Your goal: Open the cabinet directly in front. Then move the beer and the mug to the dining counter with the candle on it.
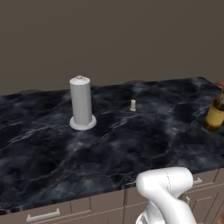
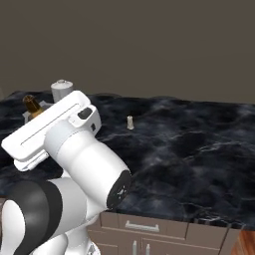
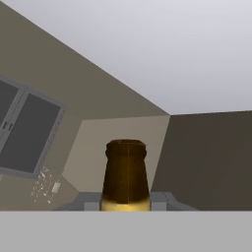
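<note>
Clamping the slim amber-brown glass beer bottle (image 3: 125, 176) between its two fingers, the gripper (image 3: 125, 203) holds it tilted over the black white-veined marble dining counter (image 1: 131, 144). Beyond it stands the tiny cream-white candle (image 2: 130, 122), with a tall grey cylinder (image 1: 81, 103) nearby.

Standing upright on its round base toward the back left: tall grey cylinder (image 1: 81, 104). Behind, plain taupe wall (image 1: 131, 35); grey-paned window (image 3: 24, 130) beneath white ceiling (image 3: 172, 44).
</note>
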Robot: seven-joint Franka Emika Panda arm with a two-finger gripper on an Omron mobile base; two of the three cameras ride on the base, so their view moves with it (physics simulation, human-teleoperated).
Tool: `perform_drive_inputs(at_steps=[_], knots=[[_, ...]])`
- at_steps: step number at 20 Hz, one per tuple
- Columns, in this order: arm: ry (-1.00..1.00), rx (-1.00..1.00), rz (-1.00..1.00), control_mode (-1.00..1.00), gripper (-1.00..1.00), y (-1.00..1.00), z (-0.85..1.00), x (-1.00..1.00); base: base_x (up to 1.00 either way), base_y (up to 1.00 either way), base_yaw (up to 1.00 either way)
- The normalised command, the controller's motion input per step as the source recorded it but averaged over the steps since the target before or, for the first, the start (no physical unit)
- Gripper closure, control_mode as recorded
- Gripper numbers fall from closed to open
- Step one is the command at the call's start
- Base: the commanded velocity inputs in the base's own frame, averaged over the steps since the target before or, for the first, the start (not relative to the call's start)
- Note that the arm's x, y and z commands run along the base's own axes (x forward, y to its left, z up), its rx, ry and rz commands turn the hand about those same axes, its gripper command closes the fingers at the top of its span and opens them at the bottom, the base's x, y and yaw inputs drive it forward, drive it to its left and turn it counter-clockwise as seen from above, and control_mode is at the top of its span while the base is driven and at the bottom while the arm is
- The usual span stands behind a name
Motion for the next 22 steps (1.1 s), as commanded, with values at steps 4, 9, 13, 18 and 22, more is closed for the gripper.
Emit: perform_drive_inputs(at_steps=[4,9,13,18,22], knots=[[0.0,0.0,0.0,1.0,1.0,0.0,0.0,0.0,0.45,0.0,0.0],[0.0,0.0,0.0,1.0,1.0,0.0,0.0,0.0,0.15,0.0,0.0],[0.0,0.0,0.0,1.0,1.0,0.0,0.0,0.0,0.0,0.0,0.0],[0.0,0.0,0.0,-1.0,1.0,0.0,0.0,0.0,0.0,0.0,0.0],[0.0,0.0,0.0,-1.0,1.0,0.0,0.0,0.0,0.0,0.0,0.0]])
